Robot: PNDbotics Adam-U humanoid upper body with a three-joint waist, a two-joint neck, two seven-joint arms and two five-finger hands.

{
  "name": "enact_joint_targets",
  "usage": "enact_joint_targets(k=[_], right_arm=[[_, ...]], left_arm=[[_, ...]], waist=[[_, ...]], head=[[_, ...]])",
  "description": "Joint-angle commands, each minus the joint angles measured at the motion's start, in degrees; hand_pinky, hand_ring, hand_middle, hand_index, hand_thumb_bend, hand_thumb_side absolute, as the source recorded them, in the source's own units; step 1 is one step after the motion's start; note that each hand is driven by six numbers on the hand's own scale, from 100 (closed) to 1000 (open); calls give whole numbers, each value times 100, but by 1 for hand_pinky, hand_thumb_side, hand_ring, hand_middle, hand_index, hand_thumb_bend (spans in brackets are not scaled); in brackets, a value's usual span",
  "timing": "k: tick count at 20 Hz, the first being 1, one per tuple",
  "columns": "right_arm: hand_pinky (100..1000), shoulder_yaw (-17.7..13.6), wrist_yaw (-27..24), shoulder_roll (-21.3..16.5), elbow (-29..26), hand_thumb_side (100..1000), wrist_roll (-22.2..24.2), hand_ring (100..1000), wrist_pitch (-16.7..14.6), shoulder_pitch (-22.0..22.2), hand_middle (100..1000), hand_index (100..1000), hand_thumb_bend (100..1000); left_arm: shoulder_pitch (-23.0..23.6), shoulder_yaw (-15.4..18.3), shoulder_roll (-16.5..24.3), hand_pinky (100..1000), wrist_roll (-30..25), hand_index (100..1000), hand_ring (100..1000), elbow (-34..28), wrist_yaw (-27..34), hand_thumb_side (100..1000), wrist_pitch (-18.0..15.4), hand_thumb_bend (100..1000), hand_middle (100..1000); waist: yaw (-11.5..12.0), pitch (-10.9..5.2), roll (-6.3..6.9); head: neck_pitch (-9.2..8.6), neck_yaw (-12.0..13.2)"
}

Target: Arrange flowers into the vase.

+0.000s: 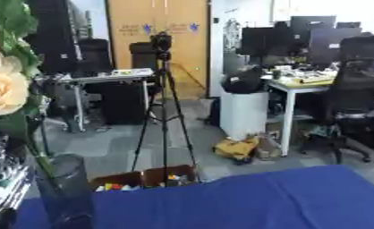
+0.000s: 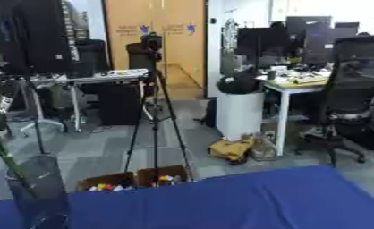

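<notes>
A clear glass vase (image 1: 65, 192) stands at the left edge of the blue table (image 1: 245, 201). A green stem (image 1: 37, 152) rises out of it, with green leaves (image 1: 10, 27) and a large cream flower (image 1: 4, 87) at the top left of the left eye view. In the right eye view the vase (image 2: 41, 192), a strip of stem (image 2: 4, 156) and part of my left gripper show at the left border. My right hand doesn't show in either view.
Beyond the table's far edge stand a camera tripod (image 1: 165, 107), two cardboard boxes of small coloured things (image 1: 143, 179) on the floor, desks and office chairs (image 1: 354, 89). A light-coloured object (image 1: 1, 183) lies at the left border beside the vase.
</notes>
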Motion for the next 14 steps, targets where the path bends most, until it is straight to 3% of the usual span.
enact_joint_targets(k=[1,8,9,10,12,14], right_arm=[[903,-19,8,-83,-50,542,12,943,3,-57,523,768,281],[903,-23,7,-80,-48,542,12,943,2,-55,523,768,281],[903,-22,7,-81,-47,543,13,943,4,-57,523,768,279],[904,-20,7,-89,-39,543,16,943,15,-68,523,769,276],[904,-22,3,-92,-24,543,22,943,32,-74,523,769,276],[904,-27,0,-90,-19,543,24,943,37,-73,523,769,276]], left_arm=[[-164,-68,85,100,-277,100,100,138,-268,329,286,833,100],[-188,112,51,100,-559,100,100,-143,-607,329,854,833,100],[-164,83,53,100,-591,100,100,-121,-642,375,906,855,100],[-110,5,53,262,-657,352,193,-40,-707,544,981,753,163],[-111,-178,53,265,-841,356,196,113,-891,546,1172,749,166],[-132,-159,38,267,-1045,358,199,83,-1095,549,1379,746,169]], waist=[[11,-2,66],[17,-3,62],[22,-5,66],[21,-12,88],[28,-27,98],[34,-31,98]], head=[[34,-34],[37,-42],[76,-27],[309,168],[506,334],[559,377]])
